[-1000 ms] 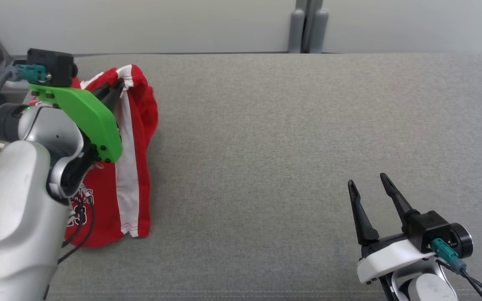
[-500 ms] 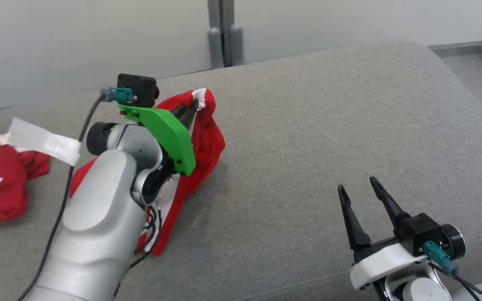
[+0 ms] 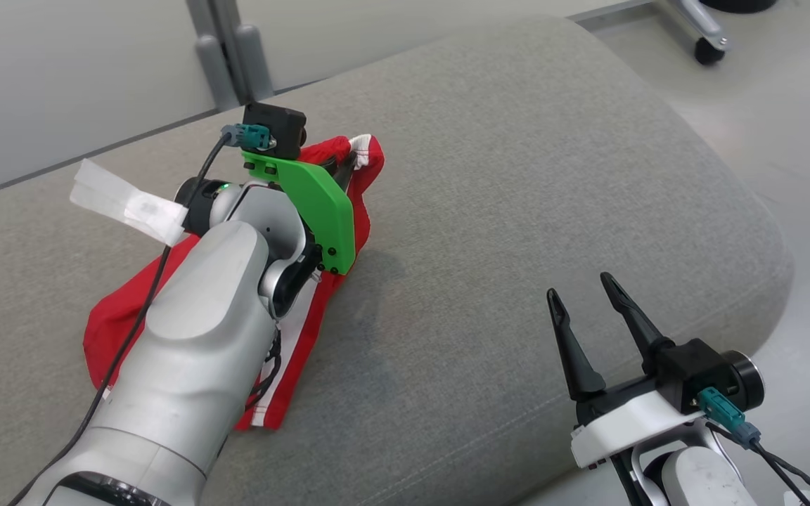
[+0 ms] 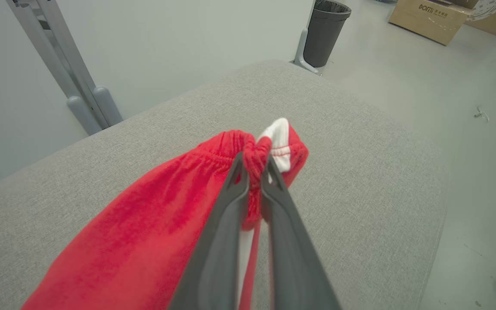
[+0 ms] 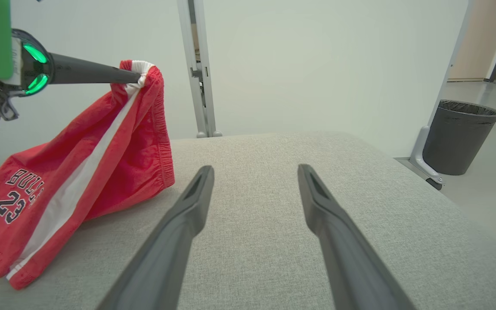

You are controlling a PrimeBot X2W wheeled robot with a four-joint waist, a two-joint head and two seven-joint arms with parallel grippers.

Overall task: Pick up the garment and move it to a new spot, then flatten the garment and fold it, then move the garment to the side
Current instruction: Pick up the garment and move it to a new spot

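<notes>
One garment: red shorts [image 3: 120, 320] with a white side stripe, left of centre in the head view; the elastic waistband is bunched and lifted, and the leg hem lies on the cushion.
Garment, right wrist view: the shorts [image 5: 101, 163] hang slantwise from the pinched waistband at upper left down to the hem at lower left; dark "BULLS 23" print shows near the hem.
Garment, left wrist view: the red cloth [image 4: 144, 224] runs from the centre to the lower left of the frame.
Left gripper: [image 3: 345, 165] fingers together, clamped on the gathered waistband; red and white cloth bulges past the tips [image 4: 254, 161]. From the right wrist view it reaches in from the upper left [image 5: 136, 76].
Left arm: silver forearm with a green plate, lying over the middle of the shorts in the head view.
Right gripper: [image 3: 579, 284] fingers spread apart, lower right of the head view, well apart from the shorts; grey cushion shows between them [image 5: 255, 168].
Cushion: [image 3: 517, 176] grey woven fabric, with a rounded corner at the right of the head view.
Surroundings: dark bin [image 5: 459, 137] on the floor at right, cardboard box [image 4: 429, 21] at the upper right of the left wrist view, grey upright post [image 3: 226, 56] behind the cushion.
</notes>
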